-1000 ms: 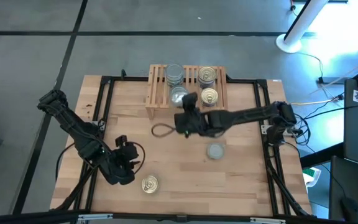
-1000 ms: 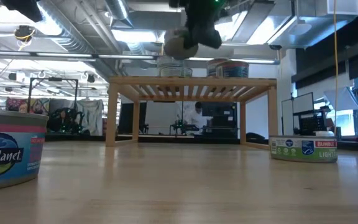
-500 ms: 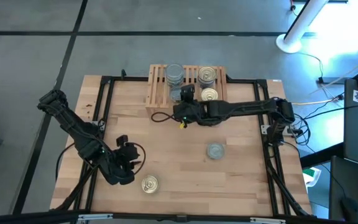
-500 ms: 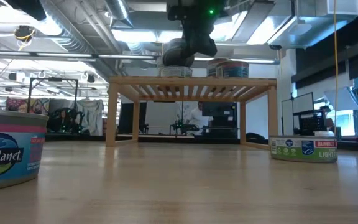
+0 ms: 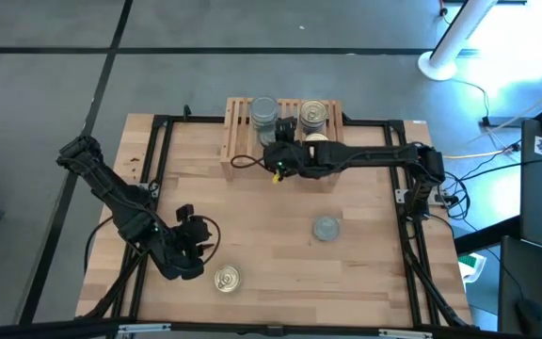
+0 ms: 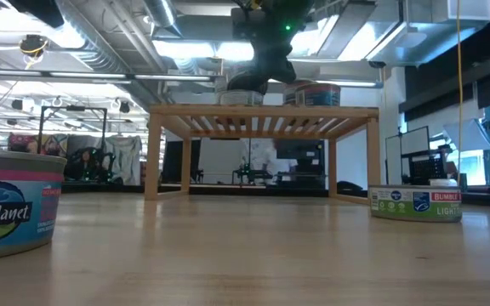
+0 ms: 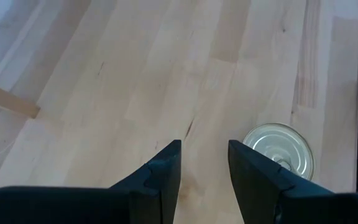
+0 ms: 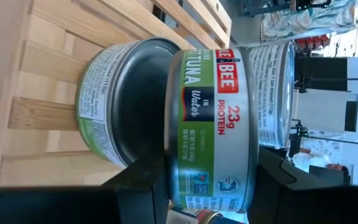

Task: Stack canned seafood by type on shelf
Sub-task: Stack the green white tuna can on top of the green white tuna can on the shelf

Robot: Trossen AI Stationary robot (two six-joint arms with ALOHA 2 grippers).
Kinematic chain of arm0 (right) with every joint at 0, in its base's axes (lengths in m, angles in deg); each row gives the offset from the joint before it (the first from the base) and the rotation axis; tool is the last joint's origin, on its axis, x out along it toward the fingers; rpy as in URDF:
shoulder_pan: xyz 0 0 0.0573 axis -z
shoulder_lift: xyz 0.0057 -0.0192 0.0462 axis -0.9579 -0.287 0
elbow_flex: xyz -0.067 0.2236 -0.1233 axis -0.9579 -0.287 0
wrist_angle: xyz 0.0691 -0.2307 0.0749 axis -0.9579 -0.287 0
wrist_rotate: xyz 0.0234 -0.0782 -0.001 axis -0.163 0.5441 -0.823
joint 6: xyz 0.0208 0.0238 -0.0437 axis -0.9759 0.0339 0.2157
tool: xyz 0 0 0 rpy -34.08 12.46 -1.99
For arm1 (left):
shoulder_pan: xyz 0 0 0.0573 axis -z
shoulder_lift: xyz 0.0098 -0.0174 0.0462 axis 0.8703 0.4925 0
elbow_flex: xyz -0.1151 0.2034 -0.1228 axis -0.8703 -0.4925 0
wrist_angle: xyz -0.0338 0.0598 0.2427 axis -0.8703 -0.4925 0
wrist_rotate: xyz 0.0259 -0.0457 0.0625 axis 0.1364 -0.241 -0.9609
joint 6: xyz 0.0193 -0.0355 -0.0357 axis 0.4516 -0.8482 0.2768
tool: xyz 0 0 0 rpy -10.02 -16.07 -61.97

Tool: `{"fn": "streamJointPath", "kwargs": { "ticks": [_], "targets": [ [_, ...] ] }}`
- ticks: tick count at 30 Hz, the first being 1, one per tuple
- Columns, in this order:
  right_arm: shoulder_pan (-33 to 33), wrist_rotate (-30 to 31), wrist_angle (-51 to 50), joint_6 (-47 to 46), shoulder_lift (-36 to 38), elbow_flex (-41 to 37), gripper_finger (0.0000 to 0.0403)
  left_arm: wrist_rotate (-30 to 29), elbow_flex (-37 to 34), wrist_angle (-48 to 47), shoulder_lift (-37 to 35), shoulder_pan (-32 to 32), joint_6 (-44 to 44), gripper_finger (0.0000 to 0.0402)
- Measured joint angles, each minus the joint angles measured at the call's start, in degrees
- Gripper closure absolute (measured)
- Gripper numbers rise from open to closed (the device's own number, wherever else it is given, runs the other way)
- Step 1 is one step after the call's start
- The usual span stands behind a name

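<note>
The light-wood shelf (image 5: 238, 132) stands at the table's far edge. On its slats rest a silver-topped tin (image 5: 264, 111) and gold-topped tins (image 5: 313, 115). My right gripper (image 5: 278, 141) is over the shelf, shut on a green-labelled tin (image 8: 210, 124) close above the silver-topped one (image 8: 104, 106). One silver tin (image 5: 326, 228) and one gold tin (image 5: 226, 279) sit flat on the table. My left gripper (image 7: 204, 165) hangs open near the front left, beside the gold tin (image 7: 278, 152). My right gripper pinches the tin across its two flat faces (image 8: 174, 155), one finger (image 8: 145, 183) on each face, with the label wall facing the wrist. The fingers come slanting down from the table's near side. The tin (image 6: 247, 82) is level over the shelf; whether it touches the tin below, I cannot tell.
A black frame rail (image 5: 158, 160) runs round the tabletop. A loose cable loop (image 5: 243, 162) hangs by my right gripper in front of the shelf. Bare wood lies between the shelf and the two tins on the table.
My right gripper has carried its tin toward the table's far edge, from above the shelf's front part to over the shelf's silver-topped tin. The tin has stayed level in the hold.
</note>
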Motion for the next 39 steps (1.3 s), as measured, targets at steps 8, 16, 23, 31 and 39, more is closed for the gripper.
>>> {"fn": "streamJointPath", "kwargs": {
  "ticks": [8,16,23,31,39],
  "targets": [
    [0.3,-0.6,0.0,0.5,0.0,0.0,0.026,0.0,0.0,0.0,0.0,0.0,0.3,0.0274],
    [0.2,-0.8,-0.1,0.5,0.0,0.0,0.0247,0.0,0.0,0.0,0.0,0.0,0.4,0.0274],
    [0.2,-2.0,-0.7,0.5,0.0,0.0,0.0188,0.0,0.0,0.0,0.0,0.0,0.4,0.0274],
    [0.2,-2.2,-0.5,0.9,-0.1,0.0,0.0154,0.0,0.0,0.0,0.0,0.0,0.4,0.0274],
    [0.2,-4.5,-0.2,1.0,-0.1,0.0,0.016,0.0,0.0,0.0,0.0,0.0,0.3,0.0274]
  ]
}}
